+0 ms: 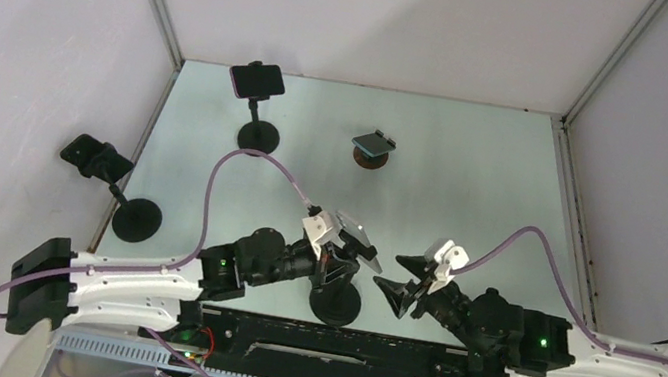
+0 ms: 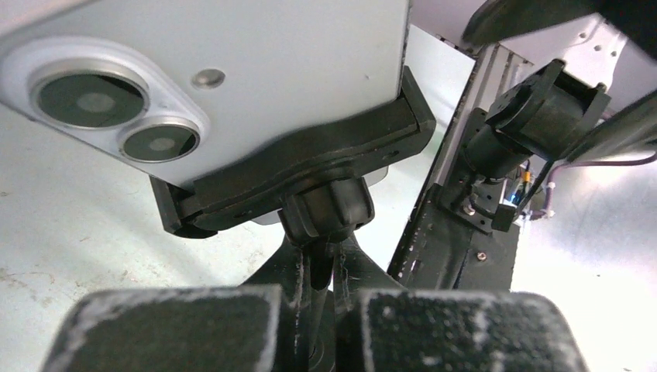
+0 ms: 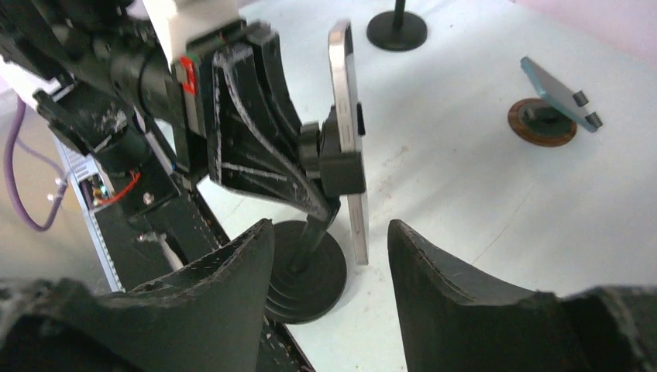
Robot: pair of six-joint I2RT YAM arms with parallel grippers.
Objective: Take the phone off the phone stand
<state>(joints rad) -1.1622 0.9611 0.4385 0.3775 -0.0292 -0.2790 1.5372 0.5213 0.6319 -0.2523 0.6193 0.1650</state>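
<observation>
Silver phone (image 3: pixel 346 116): it stood upright in the clamp (image 2: pixel 310 167) at the top of the phone stand (image 1: pixel 335 302). Its back, with the two lenses, was turned toward the left arm.
Phone stand: black, with a round base on the table (image 1: pixel 470 200), just beyond the arm bases and between the two arms.
Done so far: the phone was not removed; the clamp held it by both edges. The stand was already braced, which I judged to be the preparing step.
Left to do: to take hold of the phone, pull it free of the clamp and carry it away from the stand.
Left gripper (image 2: pixel 318 322): closed tightly on the stem of the phone stand, under the ball joint (image 2: pixel 325 205) and behind the phone.
Left arm pose: it reached in low from the left of the stand, with the wrist bent so that the fingers met the stem from behind.
Right gripper (image 3: pixel 329 236): about half open, with nothing in it. It pointed at the phone from the right of the stand, near but apart from it as far as I could see.
Right arm pose: folded low on the right of the stand, with the forearm aimed at it.
Other stands: a tall one with a dark phone (image 1: pixel 257 81), a low round one (image 1: pixel 373 146) and a black one (image 1: pixel 99 157) were all farther from the arms than the phone stand.
</observation>
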